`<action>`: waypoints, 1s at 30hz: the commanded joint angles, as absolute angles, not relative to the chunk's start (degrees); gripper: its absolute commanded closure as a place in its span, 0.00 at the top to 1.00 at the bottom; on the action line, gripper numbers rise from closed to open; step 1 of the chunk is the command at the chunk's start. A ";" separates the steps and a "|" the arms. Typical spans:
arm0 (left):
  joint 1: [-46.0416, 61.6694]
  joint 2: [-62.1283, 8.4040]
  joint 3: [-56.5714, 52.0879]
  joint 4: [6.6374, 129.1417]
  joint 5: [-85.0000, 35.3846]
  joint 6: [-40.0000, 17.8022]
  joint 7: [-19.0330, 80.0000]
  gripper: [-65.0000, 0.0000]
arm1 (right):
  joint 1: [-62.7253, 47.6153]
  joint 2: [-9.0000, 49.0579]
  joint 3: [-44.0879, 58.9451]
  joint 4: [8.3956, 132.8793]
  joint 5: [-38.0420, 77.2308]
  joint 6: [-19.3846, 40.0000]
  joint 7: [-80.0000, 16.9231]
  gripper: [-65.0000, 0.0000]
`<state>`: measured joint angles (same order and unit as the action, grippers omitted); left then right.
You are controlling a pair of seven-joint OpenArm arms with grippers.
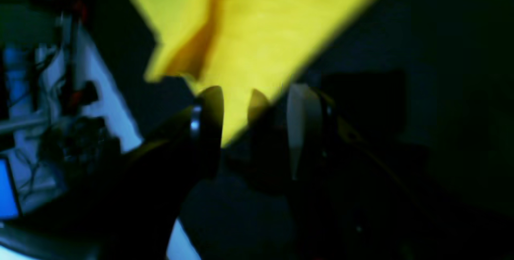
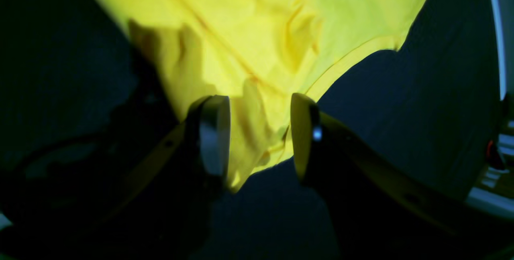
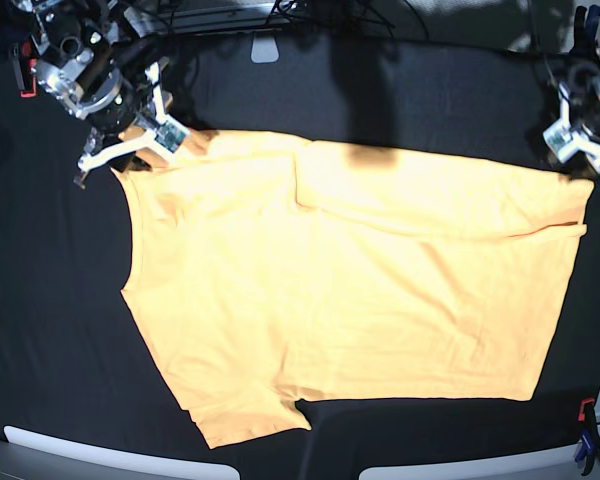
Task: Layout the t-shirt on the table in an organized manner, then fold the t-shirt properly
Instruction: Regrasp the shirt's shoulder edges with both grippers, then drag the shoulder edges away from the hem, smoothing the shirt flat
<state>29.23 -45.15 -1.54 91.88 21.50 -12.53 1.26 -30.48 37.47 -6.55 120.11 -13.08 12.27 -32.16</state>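
A: Table (image 3: pixel 60 330), black cloth, carries the t-shirt (image 3: pixel 360 290), which lies spread nearly flat across its middle, one fold along the far edge.

B: And the grippers?

A: Right gripper (image 2: pixel 260 135) hovers with jaws apart well above a shirt corner, not pinching. Left gripper (image 1: pixel 253 125) likewise gapes at the opposite corner, no cloth between its fingers.
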 commanded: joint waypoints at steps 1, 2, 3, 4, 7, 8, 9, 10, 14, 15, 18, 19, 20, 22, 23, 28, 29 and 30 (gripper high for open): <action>29.28 -46.41 -2.13 92.58 22.52 -11.46 0.21 0.37 | -30.33 38.41 -6.02 121.12 -13.50 12.43 -31.27 0.37; 29.36 -46.41 -2.11 92.58 23.49 -11.46 -0.08 0.37 | -30.35 38.68 -6.02 121.12 -13.21 13.74 -31.29 0.37; 29.36 -46.41 -2.00 92.58 24.36 -11.51 -0.10 0.37 | -30.35 38.94 -6.13 121.08 -12.80 15.29 -31.29 0.37; 29.34 -46.44 -1.72 92.58 25.50 -11.68 -0.08 0.37 | -30.35 39.07 -6.50 120.88 -12.82 15.92 -31.29 0.37; 29.36 -46.76 0.36 92.55 29.02 -14.68 -0.10 0.37 | -30.33 39.90 -9.34 118.69 -13.67 16.25 -30.87 0.37; 29.36 -46.87 1.54 92.55 30.33 -14.63 -0.08 0.37 | -30.28 40.45 -10.92 117.58 -15.46 16.29 -30.72 0.37; 29.32 -46.85 2.68 92.55 31.81 -14.57 -0.08 0.37 | -30.26 41.04 -12.69 116.62 -18.06 16.23 -30.48 0.37; 29.17 -46.85 3.79 92.55 32.91 -14.39 -0.16 0.37 | -30.15 41.63 -14.37 115.81 -20.67 15.92 -30.48 0.37; 27.14 -46.83 7.20 92.55 32.99 -10.79 1.02 0.37 | -29.10 43.24 -18.94 113.36 -27.29 10.00 -31.09 0.37; 26.48 -46.81 7.35 92.55 32.97 -10.41 1.58 0.37 | -28.45 43.35 -19.25 112.86 -27.53 9.21 -31.14 0.37; 24.49 -46.72 7.33 92.53 32.95 -10.50 2.61 0.37 | -26.76 43.35 -19.27 111.22 -27.00 9.21 -31.14 0.37; 24.10 -46.74 7.33 92.53 32.95 -10.50 2.83 0.37 | -26.37 43.35 -19.27 110.54 -27.05 9.21 -31.14 0.37; 23.75 -46.72 7.33 92.42 32.73 -10.50 2.83 0.37 | -26.09 43.35 -19.27 109.86 -27.07 9.21 -31.11 0.37; 23.31 -46.72 7.33 91.64 32.71 -10.50 2.46 0.37 | -25.67 43.38 -19.25 108.64 -27.09 9.21 -31.14 0.37; 23.09 -46.74 7.33 90.85 32.80 -10.52 1.93 0.37 | -25.54 43.33 -19.25 108.29 -27.27 9.19 -31.14 0.35; 20.27 -46.72 7.33 83.31 33.01 -10.50 -0.56 0.37 | -25.56 43.35 -19.25 108.18 -28.56 9.17 -31.11 0.08; 19.68 -46.72 7.33 81.89 33.01 -10.50 -1.28 0.37 | -25.56 43.35 -19.27 108.18 -28.56 9.17 -31.09 0.01; 19.00 -46.70 7.33 80.71 33.01 -10.50 -1.87 0.37 | -25.58 43.33 -19.27 108.18 -28.53 9.17 -31.07 0.00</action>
<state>19.00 -45.60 7.70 80.40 32.91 -10.61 -1.87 -25.85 42.54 -19.68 107.53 -27.66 9.65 -30.96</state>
